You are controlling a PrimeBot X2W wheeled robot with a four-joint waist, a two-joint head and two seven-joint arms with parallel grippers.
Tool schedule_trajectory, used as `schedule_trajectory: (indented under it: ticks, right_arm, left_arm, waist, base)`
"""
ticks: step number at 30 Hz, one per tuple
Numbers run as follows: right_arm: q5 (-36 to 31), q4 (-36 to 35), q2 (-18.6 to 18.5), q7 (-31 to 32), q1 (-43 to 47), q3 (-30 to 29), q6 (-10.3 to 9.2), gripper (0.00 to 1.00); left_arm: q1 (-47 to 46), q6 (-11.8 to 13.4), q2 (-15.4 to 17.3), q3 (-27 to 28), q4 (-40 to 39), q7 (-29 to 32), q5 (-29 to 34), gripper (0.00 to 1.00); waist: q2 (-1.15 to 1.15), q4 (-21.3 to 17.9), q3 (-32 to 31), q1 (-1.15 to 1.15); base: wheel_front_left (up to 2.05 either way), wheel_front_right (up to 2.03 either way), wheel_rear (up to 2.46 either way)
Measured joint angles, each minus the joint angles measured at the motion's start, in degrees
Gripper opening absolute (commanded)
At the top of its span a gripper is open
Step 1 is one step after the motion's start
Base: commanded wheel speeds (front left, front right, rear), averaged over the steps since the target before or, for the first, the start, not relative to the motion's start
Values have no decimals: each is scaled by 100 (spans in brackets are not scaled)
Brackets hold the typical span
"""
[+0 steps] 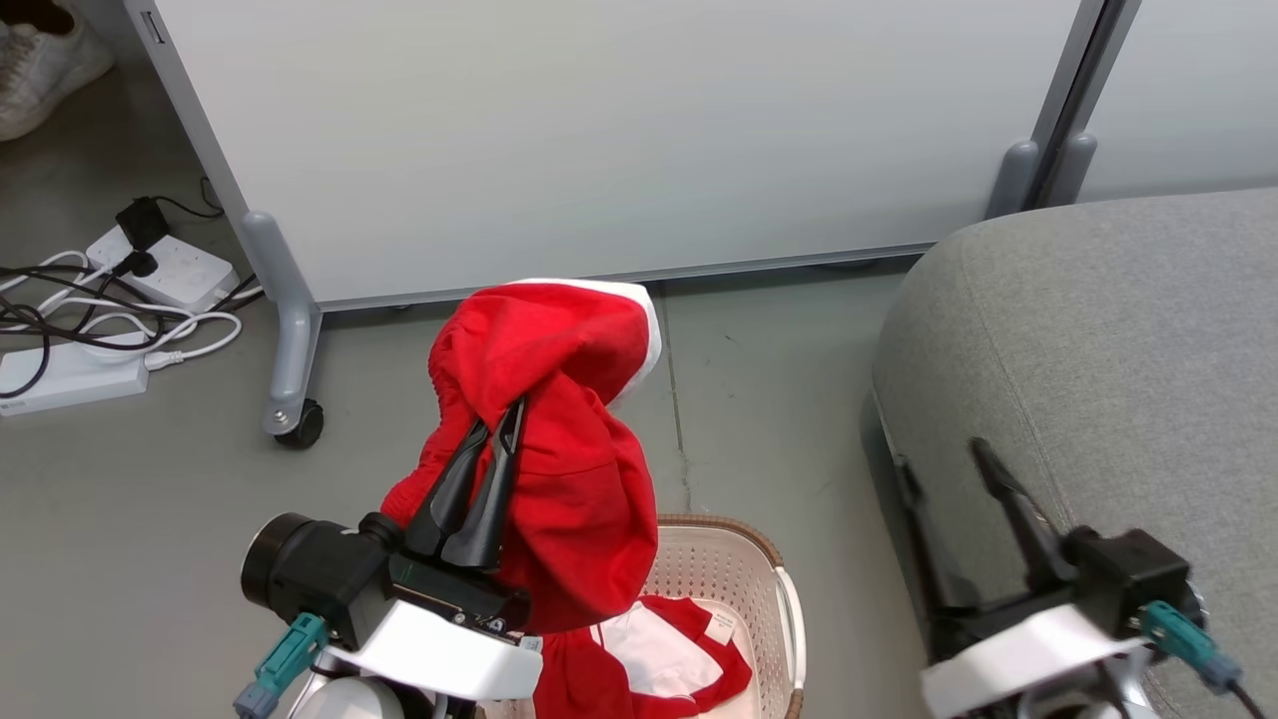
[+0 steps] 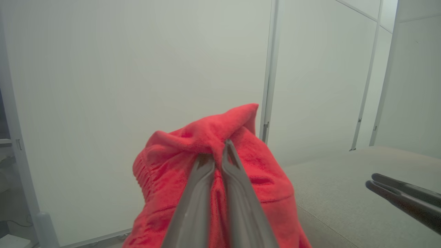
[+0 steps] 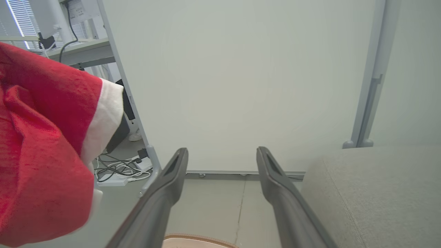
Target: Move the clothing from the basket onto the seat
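Note:
My left gripper (image 1: 499, 419) is shut on a red garment with white trim (image 1: 569, 399), holding it up above the basket (image 1: 769, 569). In the left wrist view the fingertips (image 2: 220, 151) pinch a fold of the red fabric (image 2: 165, 172). More red and white clothing (image 1: 659, 659) lies inside the cream basket with its brown rim. The grey seat (image 1: 1118, 350) stands to the right. My right gripper (image 1: 939, 459) hangs open and empty beside the seat's left edge, fingers (image 3: 175, 168) spread wide in the right wrist view, where the lifted garment (image 3: 44, 144) hangs at the left.
A pale partition panel (image 1: 599, 130) on a castor foot (image 1: 295, 419) stands behind the basket. Power strips and tangled cables (image 1: 100, 310) lie on the floor at the left. A white shoe (image 1: 40, 70) shows at the top left corner.

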Motion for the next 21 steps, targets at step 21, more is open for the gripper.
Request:
schedule_trajectory:
  ticks: [21]
  right_arm:
    - [1327,839,-233,-27,-2014,3498,0,76]
  left_arm:
    - [-283,-170,-101,-425,212,49,19,0]
  waist:
    - [0,336,121,0]
  base:
    - [0,0,0]
